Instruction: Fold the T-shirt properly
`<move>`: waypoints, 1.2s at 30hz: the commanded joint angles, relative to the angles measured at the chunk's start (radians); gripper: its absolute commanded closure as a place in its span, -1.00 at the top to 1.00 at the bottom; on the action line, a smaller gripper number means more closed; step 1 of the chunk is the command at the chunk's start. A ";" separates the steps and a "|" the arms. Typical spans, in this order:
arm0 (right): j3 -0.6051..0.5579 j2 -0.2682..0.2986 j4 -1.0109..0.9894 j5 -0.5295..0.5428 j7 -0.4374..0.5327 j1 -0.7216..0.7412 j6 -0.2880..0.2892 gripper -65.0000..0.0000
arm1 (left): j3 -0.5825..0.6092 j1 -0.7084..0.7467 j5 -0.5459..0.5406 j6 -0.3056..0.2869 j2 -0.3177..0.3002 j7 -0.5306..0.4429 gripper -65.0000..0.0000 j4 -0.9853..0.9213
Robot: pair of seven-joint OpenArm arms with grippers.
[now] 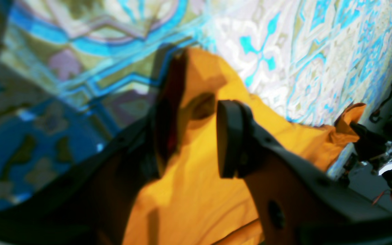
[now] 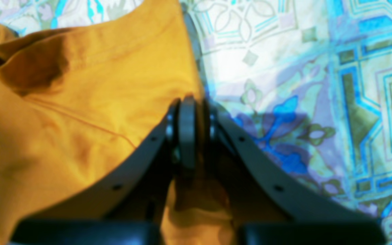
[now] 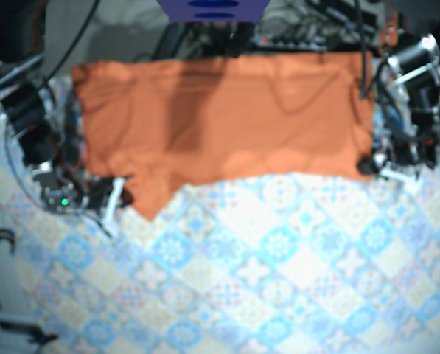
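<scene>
While the orange T-shirt lies spread wide along the far edge of the patterned surface, my right end effector is clamped tight on the cloth's border at the end nearest my right arm. My left end effector sits at the shirt's opposite end, its jaws standing apart with orange fabric showing between them.

A tile-patterned tablecloth (blue, white, olive) lies flat and brightly lit.
</scene>
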 commanded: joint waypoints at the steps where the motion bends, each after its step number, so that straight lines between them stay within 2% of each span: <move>1: 0.003 0.009 0.008 -0.005 -0.003 0.022 0.009 -0.87 | -0.004 -0.009 0.008 0.004 -0.034 -0.003 -0.29 0.014; 16: -0.003 0.009 0.008 -0.005 -0.003 0.022 0.009 -0.87 | 0.002 0.014 0.014 0.004 -0.029 -0.043 -0.29 0.014; 25: -0.005 0.009 0.008 -0.005 -0.003 0.022 0.009 -0.87 | 0.002 0.007 0.014 0.005 0.031 -0.043 -0.29 0.014; 36: -0.005 0.009 0.008 -0.006 -0.003 0.022 0.009 -0.87 | 0.002 0.007 0.014 0.005 0.035 -0.043 -0.30 0.014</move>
